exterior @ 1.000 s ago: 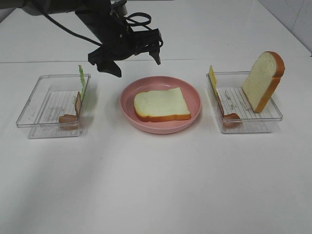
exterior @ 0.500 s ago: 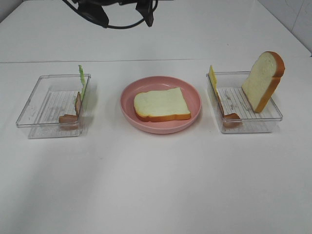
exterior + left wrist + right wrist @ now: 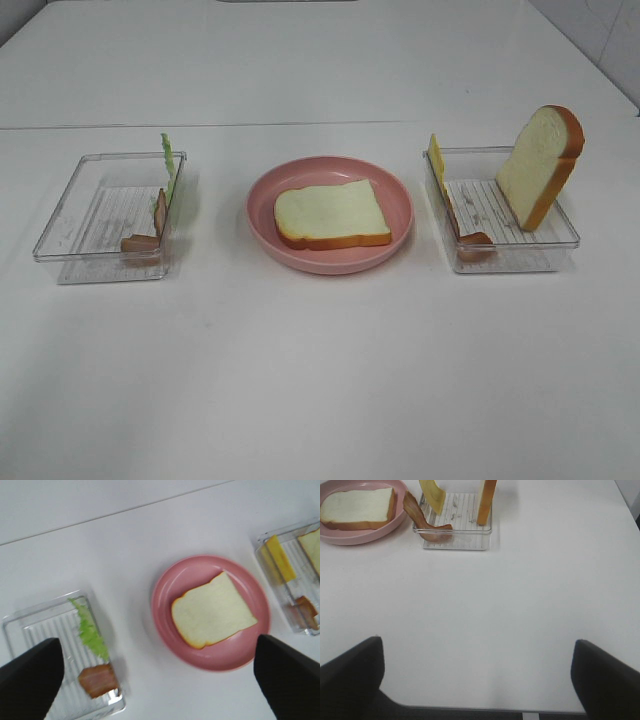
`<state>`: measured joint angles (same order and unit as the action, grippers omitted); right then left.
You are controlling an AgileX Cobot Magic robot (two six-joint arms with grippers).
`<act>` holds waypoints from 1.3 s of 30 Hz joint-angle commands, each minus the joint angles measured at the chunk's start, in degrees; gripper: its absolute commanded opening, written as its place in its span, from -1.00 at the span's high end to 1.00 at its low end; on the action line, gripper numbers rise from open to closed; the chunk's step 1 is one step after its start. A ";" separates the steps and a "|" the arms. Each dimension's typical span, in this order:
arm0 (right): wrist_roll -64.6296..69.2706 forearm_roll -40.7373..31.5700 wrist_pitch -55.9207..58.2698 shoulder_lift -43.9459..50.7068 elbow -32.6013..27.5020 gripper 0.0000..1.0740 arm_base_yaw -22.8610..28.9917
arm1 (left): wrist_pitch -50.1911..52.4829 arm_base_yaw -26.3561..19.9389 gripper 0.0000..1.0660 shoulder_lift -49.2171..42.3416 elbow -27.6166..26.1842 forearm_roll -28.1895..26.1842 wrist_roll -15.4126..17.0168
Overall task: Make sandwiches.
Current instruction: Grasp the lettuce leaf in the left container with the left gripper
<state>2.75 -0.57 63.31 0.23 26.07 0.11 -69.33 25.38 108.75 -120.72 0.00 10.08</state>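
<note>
Exterior high view: one bread slice (image 3: 332, 213) lies flat on the pink plate (image 3: 262, 195). A second slice (image 3: 540, 165) stands tilted in the right tray (image 3: 560, 240) with cheese (image 3: 436, 158). Lettuce (image 3: 168, 165) and bacon (image 3: 158, 215) lean in the left tray (image 3: 60, 235). The left claw (image 3: 160, 680) and right claw (image 3: 479, 677) are spread wide and hold nothing.

We see bread slice (image 3: 332, 214) flat on pink plate (image 3: 330, 264), pale face up, crust orange-brown. At plate's 3 o'clock, in right tray (image 3: 515, 258): second slice (image 3: 538, 165) upright, yellow cheese (image 3: 437, 160) on edge, bacon strip (image 3: 472, 240) curled. At 9 o'clock, in left tray (image 3: 100, 268): lettuce leaf (image 3: 168, 165) on edge, second bacon strip (image 3: 152, 230) just beside.
</note>
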 commanded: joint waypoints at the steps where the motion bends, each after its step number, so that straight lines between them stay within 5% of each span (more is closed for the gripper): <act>1: 0.23 -0.11 -0.23 1.95 -0.06 -0.84 -0.17 | -6.13 -0.11 -0.79 -4.58 5.44 2.41 0.00; 5: 0.23 -0.11 -0.23 1.95 -0.06 -0.84 -0.17 | -6.13 -0.11 -0.79 -13.24 14.44 4.24 0.52; 23: 0.23 -0.11 -0.23 1.95 -0.06 -0.84 -0.17 | -5.90 -0.11 -0.79 -30.14 33.80 12.78 6.42; 39: 0.23 -0.11 -0.23 1.95 -0.06 -0.84 -0.17 | 9.00 -0.11 -0.76 -17.36 33.75 13.69 12.78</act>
<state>2.75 -0.57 63.31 0.23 26.07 0.11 -62.45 25.38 89.21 -86.97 13.52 21.49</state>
